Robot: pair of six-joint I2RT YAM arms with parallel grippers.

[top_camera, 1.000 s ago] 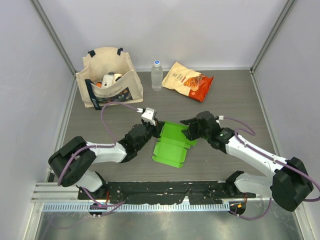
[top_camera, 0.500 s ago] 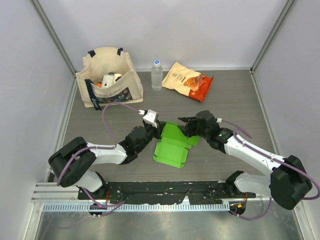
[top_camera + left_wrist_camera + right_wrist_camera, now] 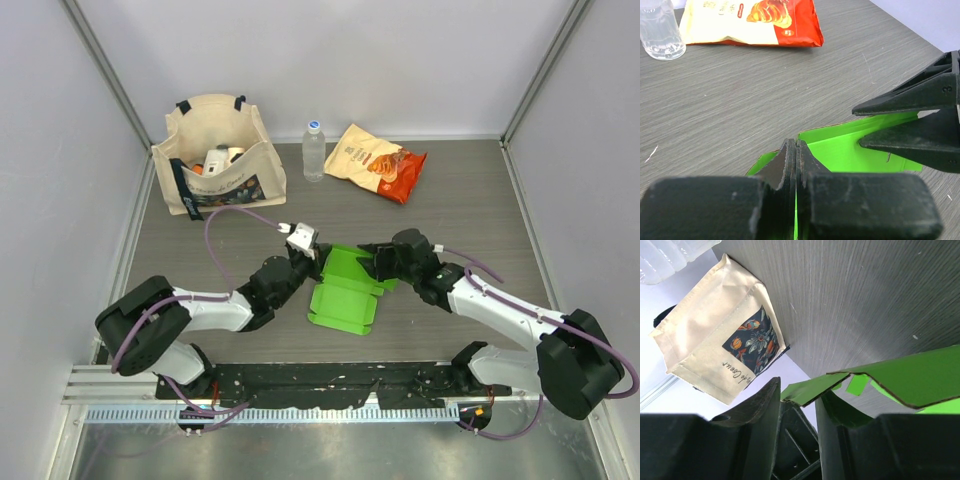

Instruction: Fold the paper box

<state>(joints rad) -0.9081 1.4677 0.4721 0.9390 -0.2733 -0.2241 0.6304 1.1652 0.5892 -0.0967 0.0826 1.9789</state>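
Note:
The bright green paper box (image 3: 343, 297) lies partly folded on the grey table between the two arms, its back flap raised. My left gripper (image 3: 308, 262) is at its left rear corner. In the left wrist view that gripper (image 3: 797, 150) is shut on a thin upright edge of the paper box (image 3: 850, 147). My right gripper (image 3: 378, 262) sits at the box's right rear edge. Its jaws (image 3: 800, 390) stand open with a corner of the green flap (image 3: 910, 377) poking in between them. The right gripper's fingers (image 3: 920, 97) also show in the left wrist view, straddling the flap.
A cream tote bag (image 3: 215, 155) with items in it stands at the back left. A water bottle (image 3: 314, 152) and an orange snack bag (image 3: 378, 160) lie behind the box. Grey enclosure walls close in the table on three sides.
Both grippers have stayed about where they were along the box's rear edge, and the raised back flap looks much the same. The box body has stayed where it was.

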